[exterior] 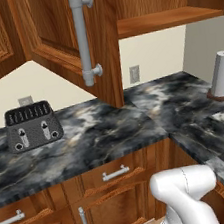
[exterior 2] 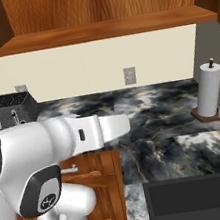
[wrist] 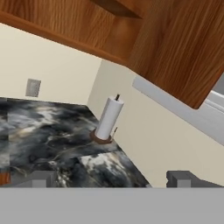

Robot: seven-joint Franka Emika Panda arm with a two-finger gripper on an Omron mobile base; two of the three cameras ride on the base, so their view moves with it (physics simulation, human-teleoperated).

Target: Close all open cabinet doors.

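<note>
While the gripper (wrist: 111, 179) stands spread wide with nothing between its finger tips, it hangs high above the dark marble counter (exterior: 111, 129), pointing toward the paper towel roll (wrist: 108, 119) in the corner. An open cabinet door (exterior: 68, 39) juts out above the counter, its grey bar handle (exterior: 81, 35) facing the room. Beyond it, a bare shelf (exterior: 166, 19) shows. Its top is cut off. A black toaster (exterior: 32, 126) sits left.
</note>
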